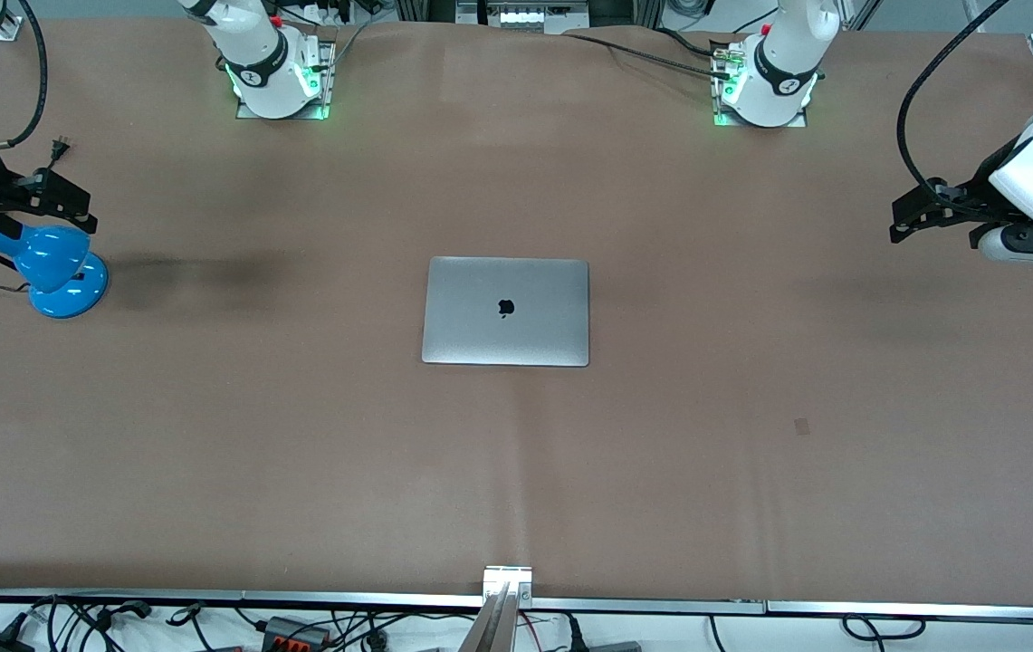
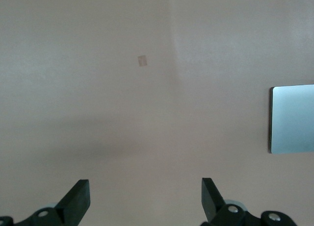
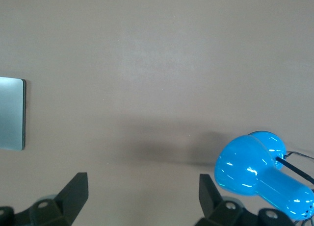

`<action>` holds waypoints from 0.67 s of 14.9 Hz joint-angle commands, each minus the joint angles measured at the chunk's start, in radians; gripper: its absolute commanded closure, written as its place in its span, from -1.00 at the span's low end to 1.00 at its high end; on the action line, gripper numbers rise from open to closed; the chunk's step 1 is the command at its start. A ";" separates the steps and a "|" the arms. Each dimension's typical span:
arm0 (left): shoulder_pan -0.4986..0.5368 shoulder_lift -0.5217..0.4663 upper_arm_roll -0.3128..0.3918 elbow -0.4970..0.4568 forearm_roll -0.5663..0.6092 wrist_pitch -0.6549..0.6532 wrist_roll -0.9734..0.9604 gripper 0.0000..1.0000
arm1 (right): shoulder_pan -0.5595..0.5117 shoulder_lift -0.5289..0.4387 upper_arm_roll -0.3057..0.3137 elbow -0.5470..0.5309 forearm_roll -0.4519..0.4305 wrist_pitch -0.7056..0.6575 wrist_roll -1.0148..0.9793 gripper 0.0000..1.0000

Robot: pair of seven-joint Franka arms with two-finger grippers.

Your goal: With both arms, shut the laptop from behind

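Front view: a brown table [image 1: 299,435] fills the frame, with a metal rail and loose cables along the 6 o'clock edge and both arm bases at 12. The laptop [image 1: 506,311] lies shut and flat at the centre, logo up. A blue lamp [image 1: 59,272] stands at 9 o'clock, toward the right arm's end. The right gripper [image 1: 72,204] hangs over the lamp, the left gripper [image 1: 910,217] over bare table at 3 o'clock; both are well apart from the laptop.

Left wrist view: the left gripper [image 2: 145,199] has its fingers [image 2: 78,196] spread over bare table; a laptop [image 2: 293,119] corner shows at 3 o'clock.

Right wrist view: the right gripper [image 3: 143,196] is spread too; the lamp [image 3: 260,174] sits at 4 o'clock, the laptop [image 3: 11,113] edge at 9.
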 commanded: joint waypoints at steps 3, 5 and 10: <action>0.005 -0.022 -0.005 -0.015 -0.009 0.002 0.017 -1.00 | -0.004 -0.019 0.001 -0.017 -0.010 0.009 0.003 -1.00; 0.005 -0.022 -0.005 -0.017 -0.010 0.000 0.017 -1.00 | -0.004 -0.019 0.001 -0.017 -0.010 0.011 0.000 -1.00; 0.005 -0.022 -0.005 -0.015 -0.010 0.000 0.017 -1.00 | -0.006 -0.021 0.001 -0.017 -0.010 0.009 -0.003 -1.00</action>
